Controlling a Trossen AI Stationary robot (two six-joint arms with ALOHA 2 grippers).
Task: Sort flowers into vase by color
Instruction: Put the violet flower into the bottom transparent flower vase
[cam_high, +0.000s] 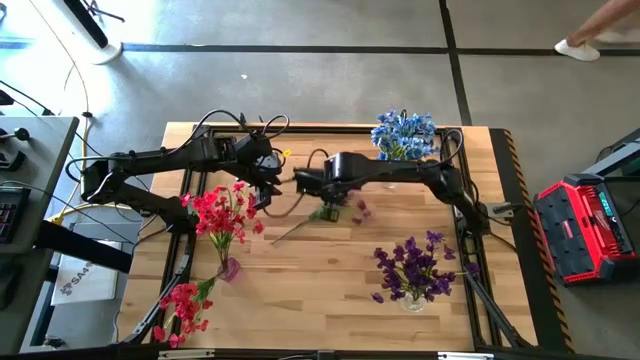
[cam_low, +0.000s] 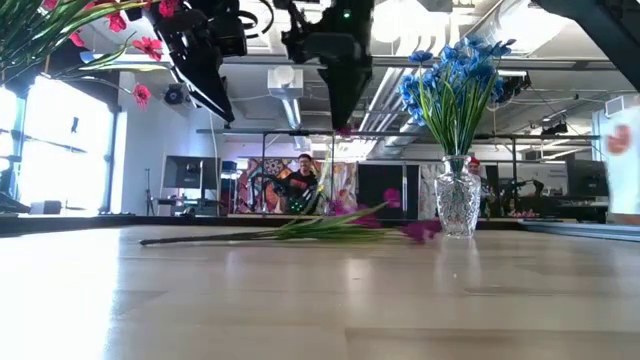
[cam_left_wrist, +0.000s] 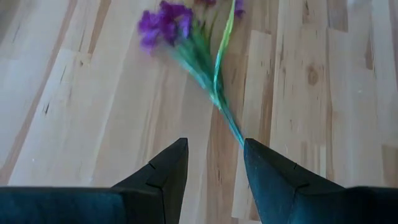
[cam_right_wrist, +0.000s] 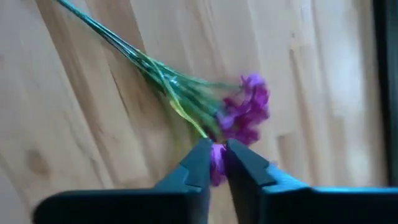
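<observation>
A purple flower (cam_high: 318, 215) lies flat on the wooden table (cam_high: 330, 300), its stem pointing toward the near left and its blossoms (cam_right_wrist: 245, 115) toward the right. My right gripper (cam_right_wrist: 216, 148) hangs well above it (cam_low: 345, 115), pointing down over the blossom end, its fingertips almost together. My left gripper (cam_left_wrist: 214, 155) hovers open above the stem end (cam_left_wrist: 236, 130), clear of the table (cam_low: 222, 112). Red flowers (cam_high: 225, 212), blue flowers (cam_high: 403, 133) and purple flowers (cam_high: 415, 265) each stand in their own glass vase. My right gripper shows a bit of purple (cam_right_wrist: 216, 165) in the narrow slit between its fingertips. I cannot tell whether that is a blossom pinched there or part of the flower on the table below. The flower itself lies on the table (cam_low: 320, 228), not lifted.
Another red flower (cam_high: 182, 305) lies at the near left corner. The blue vase (cam_low: 458, 205) stands at the far edge, the red vase (cam_high: 228, 268) at the left, the purple vase (cam_high: 413, 298) at the near right. A red toolbox (cam_high: 585, 225) sits beyond the table's right side.
</observation>
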